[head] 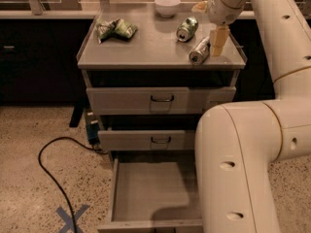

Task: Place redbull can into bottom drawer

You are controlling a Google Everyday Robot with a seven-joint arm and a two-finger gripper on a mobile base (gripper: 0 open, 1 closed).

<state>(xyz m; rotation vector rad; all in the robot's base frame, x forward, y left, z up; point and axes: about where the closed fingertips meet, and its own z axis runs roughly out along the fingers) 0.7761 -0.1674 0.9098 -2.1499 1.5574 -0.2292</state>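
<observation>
A: Where is the tool?

B: The tool [217, 41] is low over the right end of the tabletop [146, 50], near its front edge. It hangs from the pale arm [252, 144], whose bulk fills the right side of the view.

A: Clenched or released?

B: Released. Its cream tip points down and is near the redbull can [198, 52], but it does not hold the can.

A: How does that can lie?

B: On its side on the tabletop, just left of the tool as the camera sees it. Its round end is turned toward the front edge.

A: What else is near the tool?

B: A green can [187, 28] also lies on its side, a little behind the tool and to its left, apart from the redbull can. Farther back, a white bowl [167, 6] stands at the rear edge. Well to the left lies a crumpled green bag [115, 29].

A: And the drawers?

B: They are all below the tool. The top drawer [160, 100] looks shut and the middle drawer [150, 140] juts out slightly. Each has a dark wire handle. The bottom drawer [150, 188] is pulled far out, showing a plain grey floor partly in shadow.

A: And the floor?

B: It is speckled. A black cable [48, 169] loops far below and left of the tool, beside a blue tape cross [70, 217].
</observation>
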